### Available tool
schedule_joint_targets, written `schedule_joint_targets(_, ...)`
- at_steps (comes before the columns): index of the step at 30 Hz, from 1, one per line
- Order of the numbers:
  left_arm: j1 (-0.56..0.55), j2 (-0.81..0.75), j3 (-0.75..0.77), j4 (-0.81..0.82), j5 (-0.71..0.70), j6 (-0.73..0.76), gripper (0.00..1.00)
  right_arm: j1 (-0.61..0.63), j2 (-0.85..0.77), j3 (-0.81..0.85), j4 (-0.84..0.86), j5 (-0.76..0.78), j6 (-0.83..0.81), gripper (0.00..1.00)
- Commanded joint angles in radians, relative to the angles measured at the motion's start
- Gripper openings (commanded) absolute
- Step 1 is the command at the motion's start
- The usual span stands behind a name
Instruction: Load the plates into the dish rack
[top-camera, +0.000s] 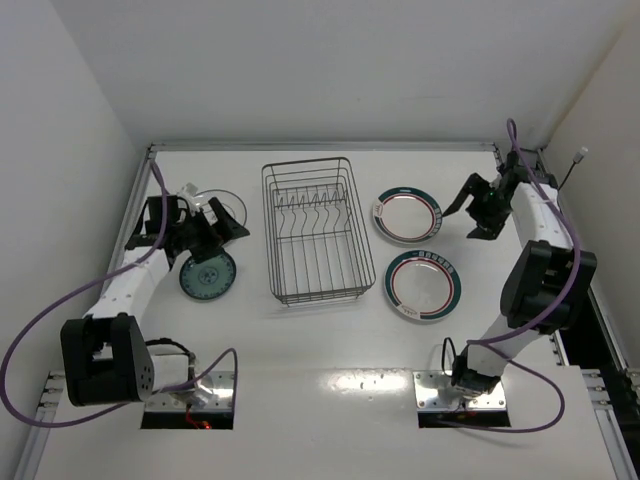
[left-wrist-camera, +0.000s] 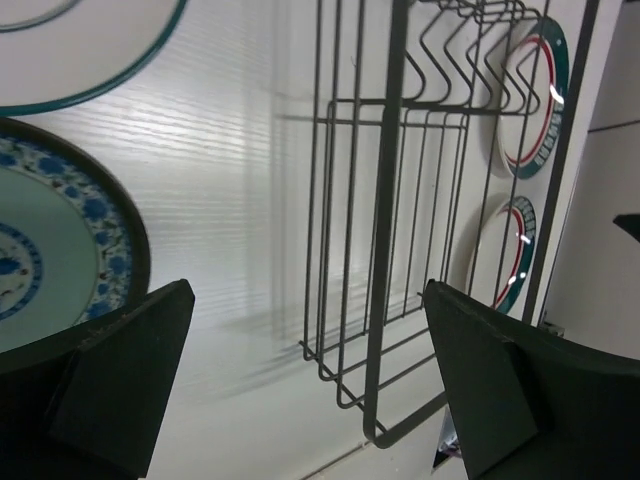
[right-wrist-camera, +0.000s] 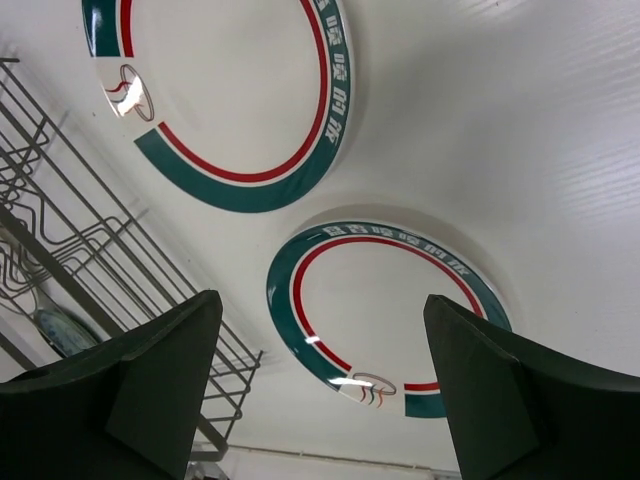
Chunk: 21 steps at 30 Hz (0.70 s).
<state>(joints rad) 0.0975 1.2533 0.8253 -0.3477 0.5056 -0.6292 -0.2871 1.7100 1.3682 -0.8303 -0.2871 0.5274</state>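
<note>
Mid-tabletop (top-camera: 330, 400) stood the rectangular grey wire dish rack (top-camera: 312, 230), and all four plates lay flat outside it. At its three o'clock were the two round white plates with green-and-red rim bands (top-camera: 407, 214), the nearer one (top-camera: 423, 284) toward four. At eight o'clock lay the small teal patterned plate (top-camera: 208, 274), and at ten the whitish plate (top-camera: 228, 197). Over that plate the left fingers (left-wrist-camera: 110, 390) were spread wide, gripping nothing. The right fingers (right-wrist-camera: 500, 390), parted too and empty, hovered at three o'clock of the farther banded plate.
</note>
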Motion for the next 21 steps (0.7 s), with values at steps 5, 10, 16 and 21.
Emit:
schedule_joint_targets(5,-0.073,0.026,-0.015,0.096,0.05,-0.015,1.0,-0.026,0.049,-0.035,0.112,-0.069,0.002,0.76)
schedule_joint_targets(10,-0.108,0.044,-0.015,0.107,0.05,-0.026,1.0,-0.037,0.219,0.038,0.146,-0.093,-0.001,0.74)
schedule_joint_targets(16,-0.117,0.044,0.003,0.062,0.028,-0.026,1.0,-0.027,0.378,0.143,0.112,-0.13,-0.024,0.66)
schedule_joint_targets(21,-0.117,0.035,0.003,0.023,-0.006,-0.015,1.0,-0.018,0.431,0.143,0.149,-0.171,-0.033,0.56)
